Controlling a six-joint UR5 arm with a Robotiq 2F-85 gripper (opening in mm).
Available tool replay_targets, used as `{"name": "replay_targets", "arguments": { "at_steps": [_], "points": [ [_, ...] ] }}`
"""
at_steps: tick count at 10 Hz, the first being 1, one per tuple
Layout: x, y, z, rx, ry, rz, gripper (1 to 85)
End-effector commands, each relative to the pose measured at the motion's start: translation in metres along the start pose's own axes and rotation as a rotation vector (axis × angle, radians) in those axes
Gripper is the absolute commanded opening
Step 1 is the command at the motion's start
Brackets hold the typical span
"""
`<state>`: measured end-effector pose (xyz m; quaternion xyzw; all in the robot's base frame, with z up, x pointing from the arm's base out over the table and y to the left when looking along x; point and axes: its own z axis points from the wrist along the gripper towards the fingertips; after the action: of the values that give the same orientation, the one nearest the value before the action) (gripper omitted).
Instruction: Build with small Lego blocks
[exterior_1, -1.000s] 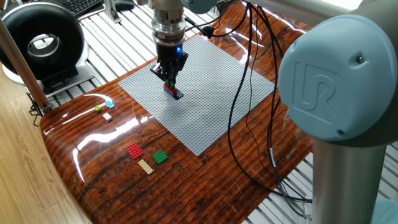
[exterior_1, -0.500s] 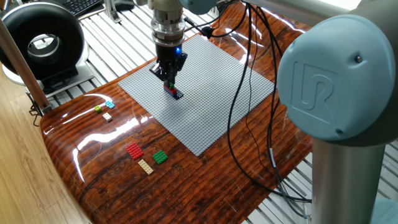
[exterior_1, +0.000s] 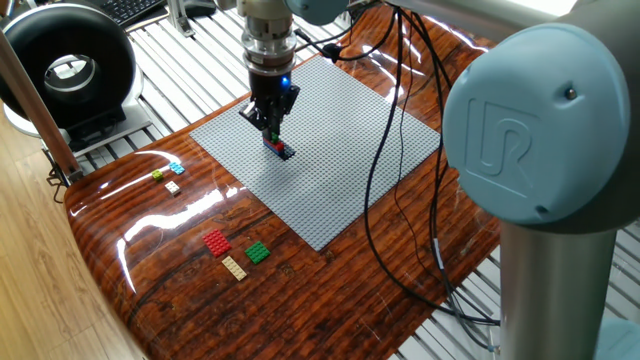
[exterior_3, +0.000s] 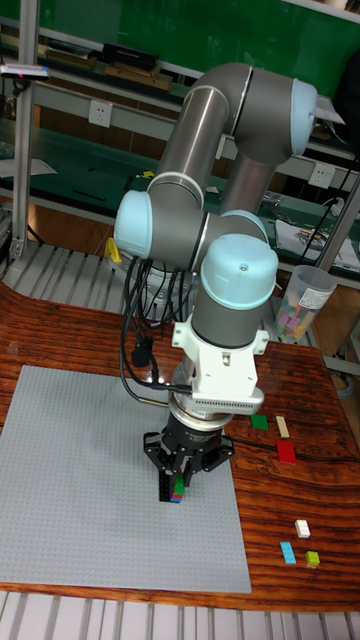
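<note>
Over the grey baseplate (exterior_1: 330, 150) the gripper (exterior_1: 272, 133) points straight down, fingers closed around a small stack of blocks (exterior_3: 177, 490) standing on the plate. Well apart from it, on the wooden table (exterior_1: 180, 290), lie red (exterior_1: 216, 242), green (exterior_1: 258, 252) and tan (exterior_1: 234, 267) blocks.

A glossy dark wood-grain tabletop (exterior_1: 190, 290) lay on a base of ribbed metal slats (exterior_1: 175, 50), with bright glare streaks across its varnish. Beside it ran a pale wood-plank floor (exterior_1: 40, 290). A round black ring-shaped device (exterior_1: 68, 68) stood on the slats near a keyboard (exterior_1: 135, 8) at the top edge. In the tall fixed view, a green wall (exterior_3: 190, 30) rose behind metal shelving (exterior_3: 70, 150) carrying white wall sockets (exterior_3: 99, 112), and a clear plastic cup (exterior_3: 300, 303) stood at the far right.
</note>
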<state>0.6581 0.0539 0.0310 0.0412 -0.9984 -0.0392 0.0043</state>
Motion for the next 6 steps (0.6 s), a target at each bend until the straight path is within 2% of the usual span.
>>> {"name": "replay_targets", "arguments": {
  "at_steps": [1,4,6],
  "points": [
    [-0.005,0.002,0.003,-0.018,-0.017,-0.003,1.3],
    [-0.001,-0.008,-0.002,-0.01,-0.005,-0.025,1.3],
    [0.001,-0.019,-0.005,0.013,0.002,-0.047,1.3]
  ]
}}
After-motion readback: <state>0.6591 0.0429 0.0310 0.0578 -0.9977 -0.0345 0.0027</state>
